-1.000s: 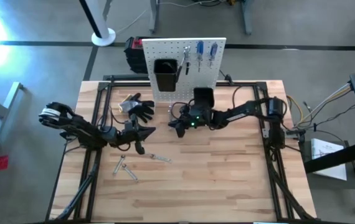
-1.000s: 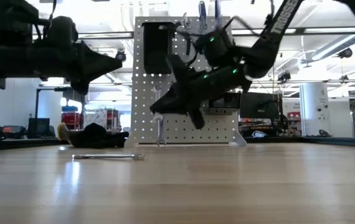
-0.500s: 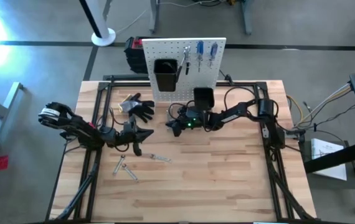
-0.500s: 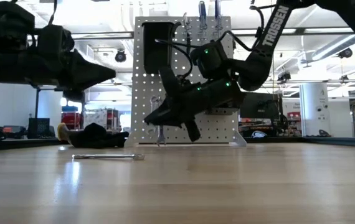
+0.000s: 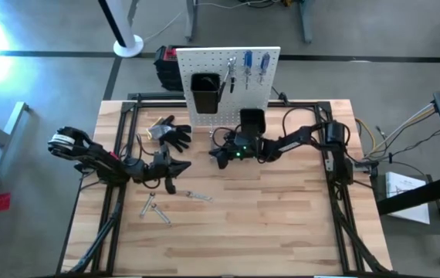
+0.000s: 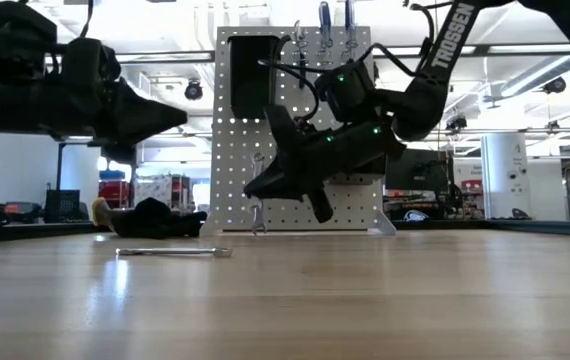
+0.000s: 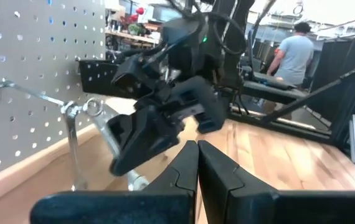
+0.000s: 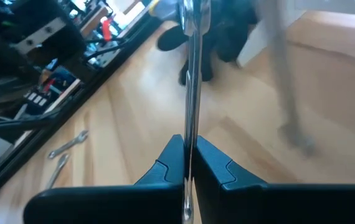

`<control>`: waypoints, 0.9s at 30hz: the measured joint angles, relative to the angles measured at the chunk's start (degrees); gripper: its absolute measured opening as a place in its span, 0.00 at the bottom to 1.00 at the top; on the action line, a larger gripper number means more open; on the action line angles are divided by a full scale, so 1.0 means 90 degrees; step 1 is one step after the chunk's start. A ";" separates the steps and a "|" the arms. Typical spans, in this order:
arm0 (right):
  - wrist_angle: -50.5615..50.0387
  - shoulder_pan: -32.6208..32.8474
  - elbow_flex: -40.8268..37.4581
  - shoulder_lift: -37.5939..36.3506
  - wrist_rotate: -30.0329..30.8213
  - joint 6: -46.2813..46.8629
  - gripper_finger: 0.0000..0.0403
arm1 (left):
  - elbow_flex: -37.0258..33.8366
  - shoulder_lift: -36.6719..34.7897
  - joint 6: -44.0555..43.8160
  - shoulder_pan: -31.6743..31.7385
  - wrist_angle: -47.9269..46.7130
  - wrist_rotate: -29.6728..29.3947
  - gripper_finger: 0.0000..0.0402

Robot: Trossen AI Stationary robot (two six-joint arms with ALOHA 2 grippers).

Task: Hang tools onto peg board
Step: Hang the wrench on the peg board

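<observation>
Far left, the left tool [image 5: 170, 166] hangs above the worktop [image 5: 282, 224] with its fingers pressed together and nothing between them, waiting near the black gloves [image 5: 175, 134]. Below it lie three loose wrenches [image 5: 157, 208] on the bare wood, not yet picked up.

Toward the middle, the right tool [image 5: 218, 157] is just in front of the foot of the peg board [image 5: 204, 116], its fingers clamped on a slim silver wrench [image 8: 190, 81] that runs straight out ahead of them. Another wrench [image 7: 73, 146] already dangles from a wire hook [image 7: 31, 94] low on the board. Up top hang pliers [image 5: 231, 77] and two blue-handled screwdrivers [image 5: 256, 66], and there are two black bins [image 5: 204, 91], one high and one lower right.

The step in hand looks like threading the held wrench's ring end onto the hook that already holds a wrench. To do it well, I would line the ring up square with the hook tip, approach slowly along the hook's axis, and keep clear of the hanging wrench so it is not knocked off. Only let go once the ring sits past the hook's upturned end; releasing early would likely drop it in front of the board's base.
</observation>
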 joint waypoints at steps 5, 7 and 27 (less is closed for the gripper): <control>0.0045 -0.0071 -0.0001 0.0005 -0.0026 0.0003 0.00 | 0.0024 -0.0007 0.0049 0.0000 -0.0013 0.0005 0.00; 0.0041 -0.0131 0.0005 0.0005 -0.0039 0.0020 0.00 | 0.0024 -0.0011 0.0053 0.0000 -0.0015 0.0002 0.00; -0.0267 -0.0280 0.0026 -0.0003 -0.0093 -0.0236 0.21 | 0.0015 -0.0018 -0.0004 0.0000 -0.0020 0.0003 0.00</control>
